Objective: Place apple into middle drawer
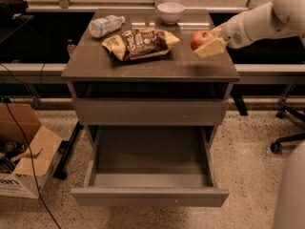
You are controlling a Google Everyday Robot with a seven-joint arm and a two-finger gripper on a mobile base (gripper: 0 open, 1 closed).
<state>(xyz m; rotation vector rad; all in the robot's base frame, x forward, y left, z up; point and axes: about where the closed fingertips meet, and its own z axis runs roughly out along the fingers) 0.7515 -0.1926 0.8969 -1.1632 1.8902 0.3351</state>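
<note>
The red apple (198,38) is held in my gripper (206,43), which reaches in from the right and is shut on it. One yellowish finger (211,48) shows under the apple. The apple hangs a little above the right side of the cabinet top (143,66) and casts a shadow there. The middle drawer (150,175) is pulled out wide open below, with a bare flat grey tray inside. It lies lower than the apple and to its front left.
On the cabinet top are a brown snack bag (140,43), a plastic bottle (106,26) and a white bowl (170,11). A shut grey drawer front (150,111) sits above the open drawer. A cardboard box (24,156) is at the left, an office chair base (288,128) at the right.
</note>
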